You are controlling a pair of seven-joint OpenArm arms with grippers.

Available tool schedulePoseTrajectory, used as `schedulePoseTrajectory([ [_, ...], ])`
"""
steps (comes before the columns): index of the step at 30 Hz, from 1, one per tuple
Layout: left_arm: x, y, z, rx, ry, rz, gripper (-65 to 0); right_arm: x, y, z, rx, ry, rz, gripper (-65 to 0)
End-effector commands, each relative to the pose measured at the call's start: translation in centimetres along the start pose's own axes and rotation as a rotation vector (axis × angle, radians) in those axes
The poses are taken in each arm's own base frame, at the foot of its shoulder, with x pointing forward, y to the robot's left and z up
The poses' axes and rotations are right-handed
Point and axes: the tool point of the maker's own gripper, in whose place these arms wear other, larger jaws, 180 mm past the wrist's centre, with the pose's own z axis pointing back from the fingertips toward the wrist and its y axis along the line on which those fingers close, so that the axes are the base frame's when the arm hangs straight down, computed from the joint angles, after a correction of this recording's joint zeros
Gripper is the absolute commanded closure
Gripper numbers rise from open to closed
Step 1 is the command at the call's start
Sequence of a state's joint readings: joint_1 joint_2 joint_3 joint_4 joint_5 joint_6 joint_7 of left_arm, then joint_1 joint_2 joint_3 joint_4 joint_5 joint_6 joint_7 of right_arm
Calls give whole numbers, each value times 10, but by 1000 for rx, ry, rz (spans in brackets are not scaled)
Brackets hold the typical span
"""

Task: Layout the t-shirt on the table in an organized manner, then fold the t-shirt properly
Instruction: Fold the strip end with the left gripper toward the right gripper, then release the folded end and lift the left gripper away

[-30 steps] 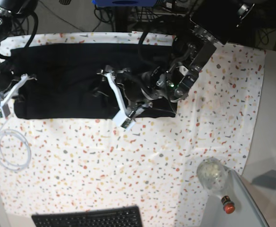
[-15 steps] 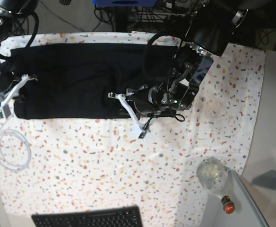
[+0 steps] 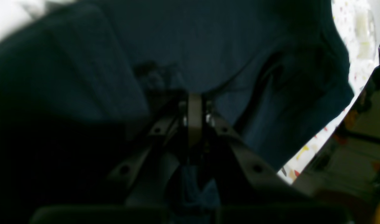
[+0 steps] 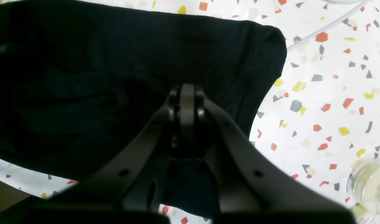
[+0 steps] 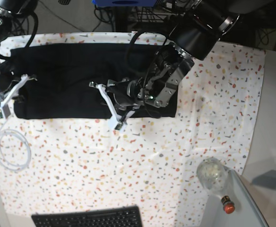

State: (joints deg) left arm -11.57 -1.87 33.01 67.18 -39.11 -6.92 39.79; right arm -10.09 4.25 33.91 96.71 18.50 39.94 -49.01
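**Folding under way: left claw pinched on the black shirt**

Starting nearest the camera in the base view, a black keyboard (image 5: 88, 217) lies at the front edge, a loop of clear tubing (image 5: 11, 150) rests on the cloth to one side, and a glass jar (image 5: 212, 174) with a small red-capped bottle (image 5: 228, 205) beside it stands at the other front corner.

Beyond them the t-shirt (image 5: 67, 80) lies as a long dark band across the far half of the table (image 5: 142, 161), spread flat with one thickness doubled over.

The left gripper (image 5: 115, 105) sits over the band's near edge toward its middle. Its wrist view shows the jaws drawn together with dark fabric bunched at the tips, so it appears clamped on the t-shirt, though that picture is dim.

The right gripper (image 5: 8, 97) is at the opposite end of the band; its wrist view shows the jaws closed tight, seemingly empty above the cloth close to a rounded corner.

Judging from this, the laying-out looks done and a fold is in hand. The next move probably calls for the left gripper to slide further along the band's near edge, while the right one stays put and then opens.

The speckled cloth covers most of the work surface and hangs wrinkled near the jar. Farthest back, beyond the table's edge, are dark cables and stands.
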Motion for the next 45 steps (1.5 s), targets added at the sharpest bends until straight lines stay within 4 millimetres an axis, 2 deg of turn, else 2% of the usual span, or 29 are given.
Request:
schedulePoseTrajectory([
  [1,37,-22,10,-63,-103,-42,0,14,-5,4,-9,-49,11,0],
  [3,44,-34,29,-88,-154,-82,0,14,-5,4,-9,-47,11,0],
  [5,40,-34,47,-79,-179,-104,0,12,-5,5,-8,-43,10,0],
  [8,5,-8,62,13,-127,-62,0,11,-6,5,-10,-43,10,0],
  [11,-46,17,75,81,26,-34,0,11,-6,5,-11,-42,11,0],
  [14,-71,29,90,109,95,-48,0,13,-6,5,-12,-45,12,0],
  [19,-93,29,90,110,150,-41,0,15,-3,3,-3,-50,12,0],
  [23,-121,3,81,43,234,-108,0,15,-3,4,-4,-50,11,0],
  [26,-139,0,82,32,284,-133,0,15,-4,4,-7,-51,9,0],
  [29,-134,6,88,47,269,-127,0,15,-5,4,-8,-50,10,0],
  [31,-112,3,94,44,207,-133,0,14,-4,4,-8,-49,10,0],
  [34,-68,-3,110,45,71,-139,0,14,-4,4,-8,-47,10,0],
  [37,-36,12,122,89,-24,-114,0,13,-4,4,-7,-46,9,0],
  [39,-16,27,118,123,-67,-74,0,13,-3,4,-6,-45,7,0],
  [41,-8,45,110,155,-71,-30,0,13,-3,4,-6,-48,7,0],
  [45,8,55,83,159,-67,35,0,14,-2,3,-1,-49,9,0],
])
